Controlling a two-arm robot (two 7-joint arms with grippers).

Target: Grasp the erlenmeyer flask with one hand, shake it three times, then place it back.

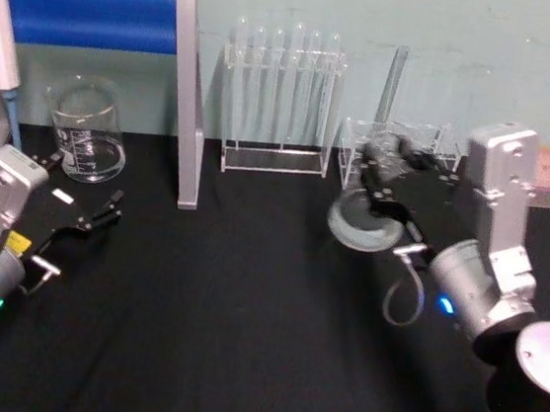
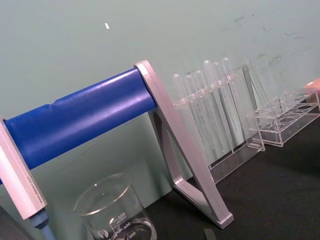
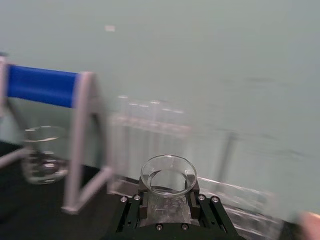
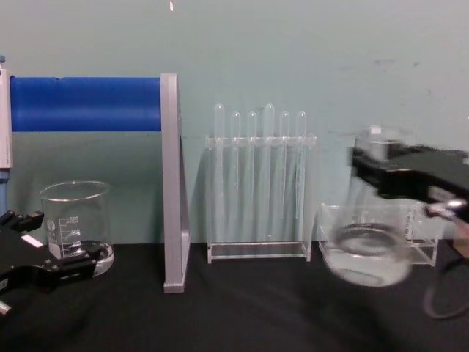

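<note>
One claw, the right gripper (image 1: 384, 191), clamps the erlenmeyer flask (image 1: 360, 223), seemingly lifted; left gripper (image 1: 82, 226) rests fingers apart.

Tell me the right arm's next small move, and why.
Probably a short shake stroke, reversing direction. The right gripper grips the flask by its neck, clear above the table, and the flask smears as if mid-swing, so setting it down seems premature. The shake count cannot be read here. The left gripper sits parked by the beaker.
</note>
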